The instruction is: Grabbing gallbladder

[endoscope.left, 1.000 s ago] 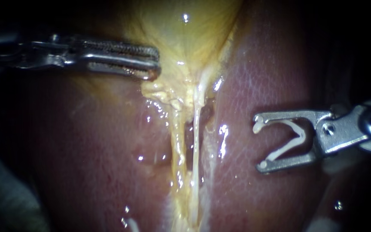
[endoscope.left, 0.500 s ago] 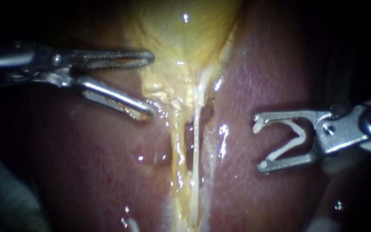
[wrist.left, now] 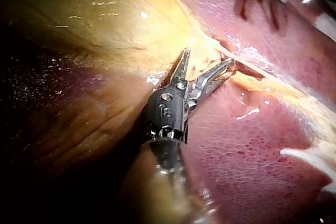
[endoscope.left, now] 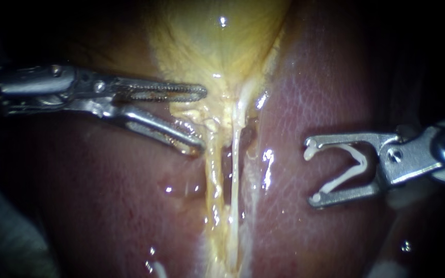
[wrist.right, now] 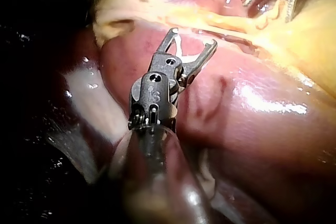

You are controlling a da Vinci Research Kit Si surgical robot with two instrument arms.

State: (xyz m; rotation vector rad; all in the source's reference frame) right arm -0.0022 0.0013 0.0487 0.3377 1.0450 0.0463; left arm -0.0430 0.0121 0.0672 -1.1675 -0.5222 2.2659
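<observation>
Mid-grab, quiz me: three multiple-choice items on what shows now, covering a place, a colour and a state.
1. Where are the left instrument's jaws?
A) at the gallbladder's narrow yellow end
B) touching the other instrument
C) lifted well off all tissue

2. What colour is the clip in the right instrument?
A) blue
B) white
C) black

3. How do the left instrument's jaws stand?
A) shut, empty
B) hidden
C) open

Answers:
1 A, since its tips flank yellow tissue at the gallbladder's lower end.
2 B, since the clip shows white against the metal jaws.
3 C, since a clear gap shows in the endoscope and left wrist views.
</observation>
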